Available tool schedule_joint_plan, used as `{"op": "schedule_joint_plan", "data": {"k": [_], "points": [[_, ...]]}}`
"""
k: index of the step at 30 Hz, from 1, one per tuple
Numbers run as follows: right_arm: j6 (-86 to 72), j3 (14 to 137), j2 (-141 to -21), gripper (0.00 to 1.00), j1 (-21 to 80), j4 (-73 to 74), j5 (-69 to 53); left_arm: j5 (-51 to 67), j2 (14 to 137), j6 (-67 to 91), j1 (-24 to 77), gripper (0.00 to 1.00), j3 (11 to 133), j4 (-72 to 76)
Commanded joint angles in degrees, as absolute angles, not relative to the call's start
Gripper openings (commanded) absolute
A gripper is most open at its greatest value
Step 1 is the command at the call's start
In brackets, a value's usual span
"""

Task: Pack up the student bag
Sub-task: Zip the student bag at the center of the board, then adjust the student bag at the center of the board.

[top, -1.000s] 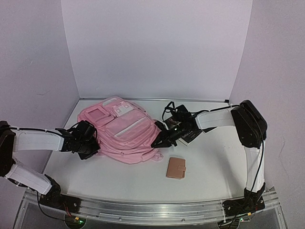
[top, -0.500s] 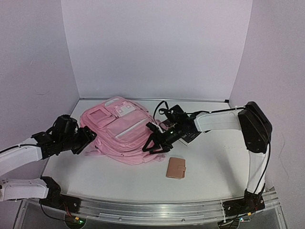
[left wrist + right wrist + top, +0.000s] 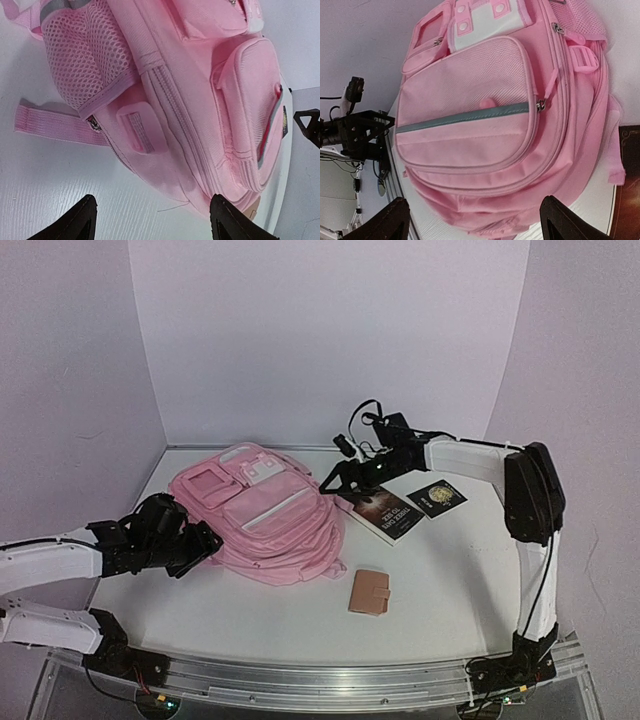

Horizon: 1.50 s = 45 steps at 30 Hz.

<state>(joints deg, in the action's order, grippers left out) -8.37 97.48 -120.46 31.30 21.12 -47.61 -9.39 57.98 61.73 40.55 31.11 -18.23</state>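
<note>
looking from above, where does the large soft pink fabric backpack [image 3: 262, 515] lie?

left of centre on the white table [image 3: 460, 580], flat, front pockets up. the right wrist view shows the grey stripe [image 3: 465, 117] across its big front pocket.

and the left gripper [image 3: 203, 543]?

at the lower left, just beside the bag's near left edge. in its own camera the two black fingertips [image 3: 82, 220] stand wide apart at the bottom of the frame with bare table between them, so they clamp nothing. the bag's mesh side pocket [image 3: 85, 55] fills the upper left, and a loose pink strap [image 3: 55, 125] lies flat on the table below it.

the right gripper [image 3: 335, 483]?

in the middle of the overhead frame, by the bag's far right edge – whether it touches the fabric i cannot tell. its fingers [image 3: 395, 220] are spread wide too, nothing held, and the whole front of the bag sits beyond them.

anything else on the table?

a dark glossy book [image 3: 385, 512] just right of the bag, a small black square card with a gold emblem [image 3: 436, 497] beside it – and a small tan wallet [image 3: 369, 592] lower down, apart from the bag.
</note>
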Motion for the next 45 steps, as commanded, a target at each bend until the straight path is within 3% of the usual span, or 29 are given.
{"op": "schedule_joint_plan", "data": {"k": [1,12,19,25,31,36,45], "points": [[-6.5,102.3,-126.9,0.85,32.0,24.0,-46.0,-10.1,63.2,63.5,41.0,0.75,32.5,-10.0],[-6.3,96.2,-128.8,0.68,39.1,23.8,-52.2,-10.7,75.4,64.0,37.4,0.54,37.4,-8.5],[-8.1,91.8,-124.9,0.66,46.9,22.4,-54.9,-6.6,75.1,58.2,28.1,0.44,40.2,-9.5],[-9.2,94.7,-120.8,0.67,50.8,22.2,-56.3,-8.9,77.5,51.3,23.6,0.54,49.1,-18.3],[-6.8,96.0,-116.5,0.69,39.6,23.2,-53.6,-8.0,71.9,45.6,23.8,0.69,51.9,-23.1],[-1.8,98.7,-118.2,0.67,32.8,26.0,-48.6,-3.9,68.3,40.9,26.2,0.72,52.0,-24.0],[3.0,104.6,-125.0,0.58,32.4,28.7,-44.4,-2.8,69.4,42.3,30.0,0.71,49.8,-23.4]]}}
